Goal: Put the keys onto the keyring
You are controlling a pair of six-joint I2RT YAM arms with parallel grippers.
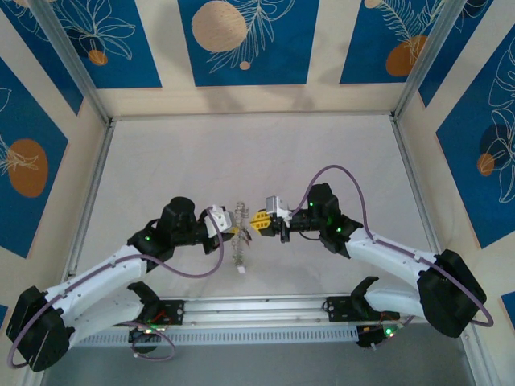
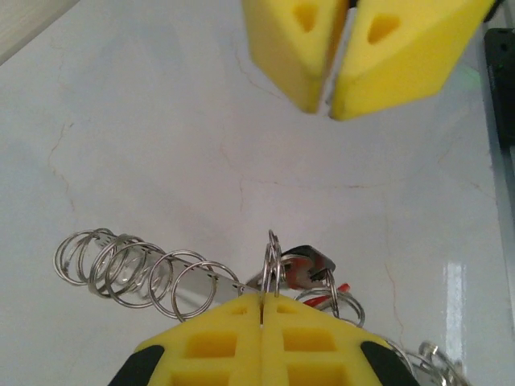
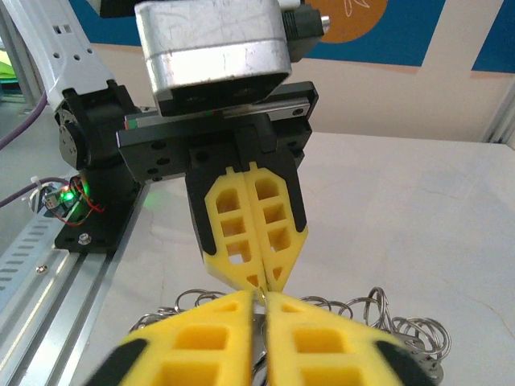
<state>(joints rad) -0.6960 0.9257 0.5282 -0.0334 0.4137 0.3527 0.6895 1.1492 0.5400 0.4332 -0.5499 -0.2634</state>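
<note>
left jaws: we see them closed flat on a thin metal loop, the keyring (image 2: 273, 256), which stands edge-on out of their tips.
right jaws: these face the left jaws tip toward tip and close to them. The yellow pads (image 2: 402, 56) stand almost together with a thin slit between, and we cannot tell whether anything is pinched there.
keys (image 2: 308, 268): a dark-headed bunch sits touching the keyring, just to the right of the left jaws' tips, with a sliver of red beneath it.
chain of rings (image 2: 129, 269): linked small rings run out from the left jaws' tips to their other side. From above we see it trailing from between the two pairs of jaws toward the arm bases.
tabletop (image 2: 161, 145): pale and faintly veined, it lies beneath both pairs of jaws.
</note>
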